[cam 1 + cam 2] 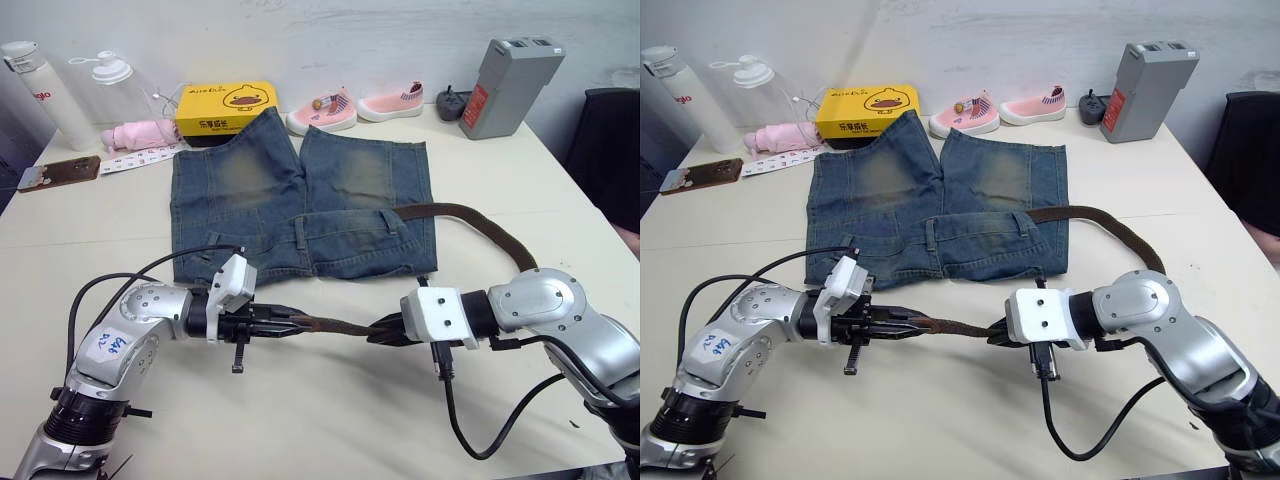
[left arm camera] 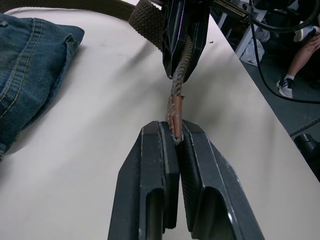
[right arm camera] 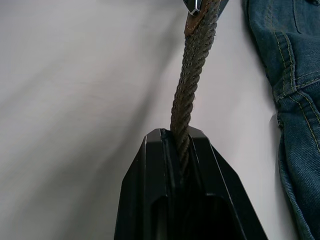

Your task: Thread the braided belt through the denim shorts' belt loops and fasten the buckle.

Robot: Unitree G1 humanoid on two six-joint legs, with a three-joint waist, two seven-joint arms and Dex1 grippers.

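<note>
Dark-brown woven braided belt (image 1: 470,215) curving from the waistband of the faded blue denim shorts (image 1: 300,195) off to the right, then back along the near side above the pale table (image 1: 330,410). Smooth leather tip pinched in the closed left pincer (image 2: 175,142); braided stretch just beside it clamped in the closed right pincer (image 3: 181,145). Shorts spread flat mid-table, waistband nearest. Beyond: yellow duck-print box (image 1: 227,108), pink shoes (image 1: 355,106).
</note>
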